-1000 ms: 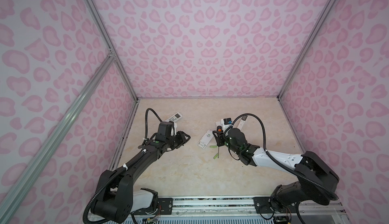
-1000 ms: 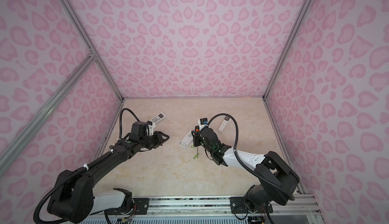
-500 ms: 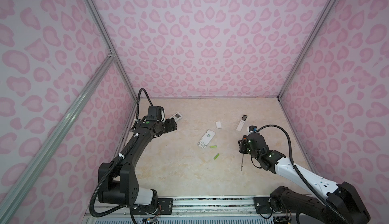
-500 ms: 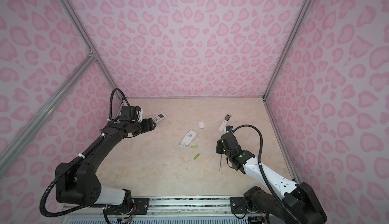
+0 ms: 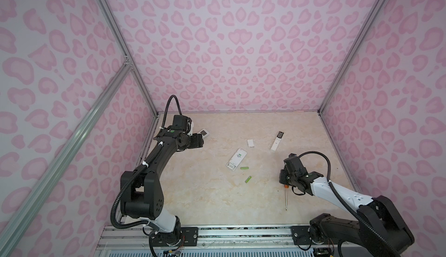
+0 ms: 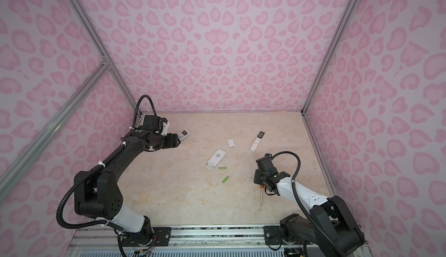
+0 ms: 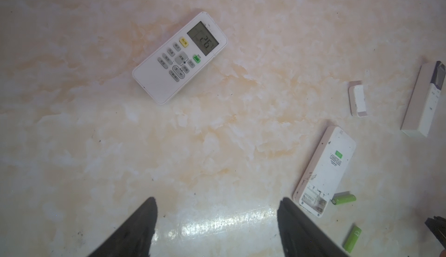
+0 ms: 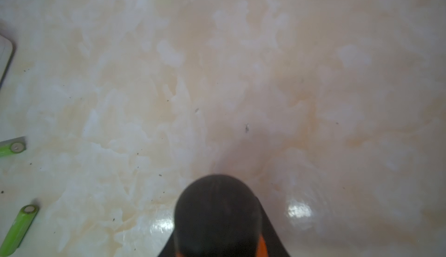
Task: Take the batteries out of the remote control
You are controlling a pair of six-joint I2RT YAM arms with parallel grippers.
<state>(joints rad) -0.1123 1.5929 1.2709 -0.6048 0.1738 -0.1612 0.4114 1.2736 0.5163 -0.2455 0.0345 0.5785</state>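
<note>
Top views: two lime batteries (image 5: 244, 168) lie loose on the counter (image 5: 217, 207), just beside the face-down open remote (image 5: 236, 159). The left gripper (image 5: 200, 141) hangs near the display remote (image 5: 204, 132), and the right gripper (image 5: 286, 183) carries the screwdriver (image 5: 286, 199).
Left wrist: the left gripper is released, jaws wide and empty. The display remote's screen shows digits, so it probably has batteries inside.
Right wrist: the right gripper is clenched on the screwdriver handle, with the batteries at the frame edge.
Risk: a passing arm could set the round batteries rolling. The screwdriver tip may skid off a cover.
</note>
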